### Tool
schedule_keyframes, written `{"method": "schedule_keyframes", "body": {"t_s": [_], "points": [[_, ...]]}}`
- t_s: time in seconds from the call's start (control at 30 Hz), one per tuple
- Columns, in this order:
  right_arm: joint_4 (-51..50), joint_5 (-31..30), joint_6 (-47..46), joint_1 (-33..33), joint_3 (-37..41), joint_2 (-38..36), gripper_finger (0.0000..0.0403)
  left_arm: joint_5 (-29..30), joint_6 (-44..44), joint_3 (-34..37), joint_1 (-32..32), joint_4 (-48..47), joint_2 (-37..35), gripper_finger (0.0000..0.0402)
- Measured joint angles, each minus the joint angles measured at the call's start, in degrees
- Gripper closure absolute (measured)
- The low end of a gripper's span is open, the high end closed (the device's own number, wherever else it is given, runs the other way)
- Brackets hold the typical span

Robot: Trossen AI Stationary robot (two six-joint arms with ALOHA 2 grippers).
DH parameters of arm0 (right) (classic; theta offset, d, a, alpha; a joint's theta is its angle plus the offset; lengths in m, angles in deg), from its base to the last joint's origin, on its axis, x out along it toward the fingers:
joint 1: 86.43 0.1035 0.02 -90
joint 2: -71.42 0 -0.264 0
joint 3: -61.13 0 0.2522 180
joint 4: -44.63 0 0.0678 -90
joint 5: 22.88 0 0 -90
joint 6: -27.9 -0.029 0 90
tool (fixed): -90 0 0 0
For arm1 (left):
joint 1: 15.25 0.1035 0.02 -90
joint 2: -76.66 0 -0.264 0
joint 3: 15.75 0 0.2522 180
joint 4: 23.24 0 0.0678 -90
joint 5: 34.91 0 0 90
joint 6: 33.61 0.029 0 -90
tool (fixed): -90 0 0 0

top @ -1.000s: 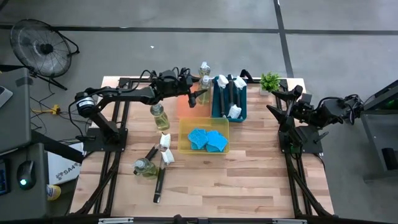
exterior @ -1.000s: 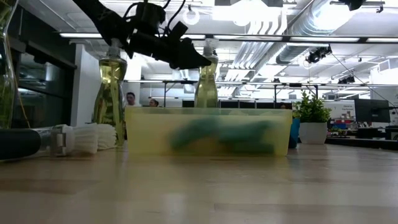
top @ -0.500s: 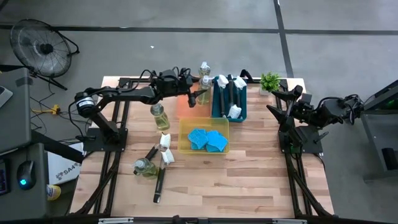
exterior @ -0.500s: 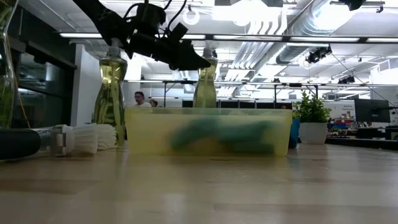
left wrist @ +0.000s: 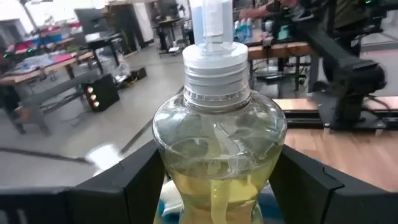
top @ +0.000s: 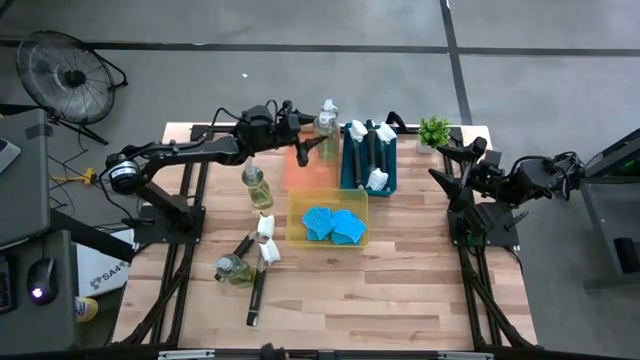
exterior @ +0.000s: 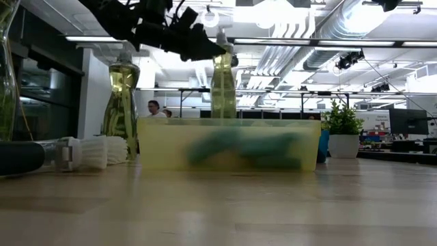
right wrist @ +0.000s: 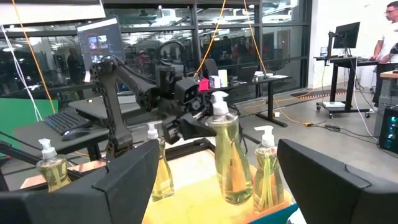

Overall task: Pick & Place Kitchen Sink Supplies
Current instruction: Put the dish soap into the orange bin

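Observation:
My left gripper (left wrist: 217, 186) reaches over the orange tray (top: 310, 168) at the table's far side and is shut on a clear soap bottle (exterior: 222, 82) with a white pump top. A second bottle (right wrist: 267, 171) stands in the orange tray and a third (top: 257, 188) stands on the table. Another bottle (top: 232, 268) stands upright near two dish brushes (top: 262, 240). Blue sponges (top: 333, 224) lie in the yellow tray. My right gripper (top: 441, 163) waits open at the right edge. My left gripper pinches the bottle's rounded body (left wrist: 180, 155), just below the shoulder, between its two fingers (left wrist: 127, 186). The fingers come level from the table's left, one on each side. The bottle stays upright, lifted above the orange tray's floor, its base (right wrist: 231, 198) free.
A teal tray (top: 368, 160) with brushes stands right of the orange tray. A small potted plant (top: 434, 131) sits at the far right corner. The yellow tray's wall (exterior: 229, 143) lies nearer. Bare wood shows along the near edge. People stand in the room beyond.
My left gripper has risen and drawn slightly toward the far edge, staying shut on the bottle. The bottle has come up with it, upright, and now stands higher above the orange tray than before.

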Motion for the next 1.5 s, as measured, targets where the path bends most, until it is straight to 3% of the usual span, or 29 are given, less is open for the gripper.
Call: {"method": "schedule_keyframes", "body": {"t_s": [0.23,0.67,1.27,1.5], "points": [[0.0,0.0,0.0,0.0,0.0,0.0,0.0082,5.2,0.3,0.0,3.2,-0.6,0.0,0.0153],[0.0,0.0,0.0,0.0,0.0,0.0,0.0082,0.3,1.1,3.7,5.5,-1.4,0.4,0.0153],[0.0,0.0,0.0,0.0,0.0,0.0,0.0082,0.6,-0.7,7.1,11.9,-0.5,0.5,0.0153],[0.0,0.0,0.0,0.0,0.0,0.0,0.0082,0.7,-4.7,7.1,13.0,5.9,4.9,0.0153]]}}
